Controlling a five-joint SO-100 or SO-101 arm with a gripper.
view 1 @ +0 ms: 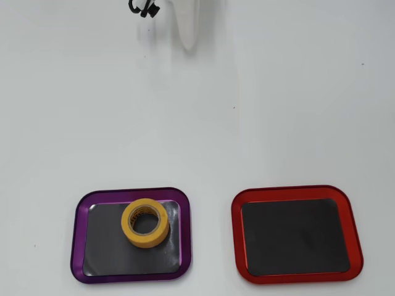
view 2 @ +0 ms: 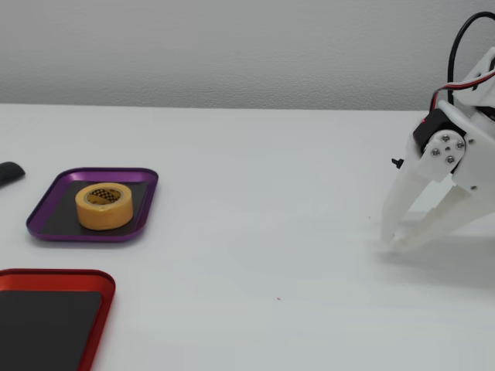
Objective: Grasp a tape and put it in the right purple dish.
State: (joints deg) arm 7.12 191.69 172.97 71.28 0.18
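- The tape (view 1: 145, 222) is a small yellow roll that lies flat, with its round hole facing up.
- Its inside is a cardboard core with dark print on it; in the fixed view (view 2: 104, 205) this print looks like a checked pattern, but the letters are too small to read.
- The roll is much smaller than the dish that holds it.
- It lies inside the purple dish (view 1: 78, 240), on the dark inner surface, in the half nearer the arm in the overhead view, a little nearer the right short side.
- The purple dish (view 2: 147, 201) is a shallow rounded rectangle with a shiny purple rim.
- A red dish (view 1: 235, 234) of the same shape stands beside it on the white bench (view 1: 278, 111); the two dishes are apart and the red one holds nothing.
- The end effector (view 2: 390, 240) is white and is well apart from both dishes, at the right side of the fixed view.
- Its two fingers point down to the bench, the tips are close together with only a small gap, and nothing is between them.
- In the overhead view only one white finger (view 1: 187, 28) shows at the top edge.
- A small dark thing (view 2: 9, 173) lies at the left edge of the fixed view; I cannot tell what it is.
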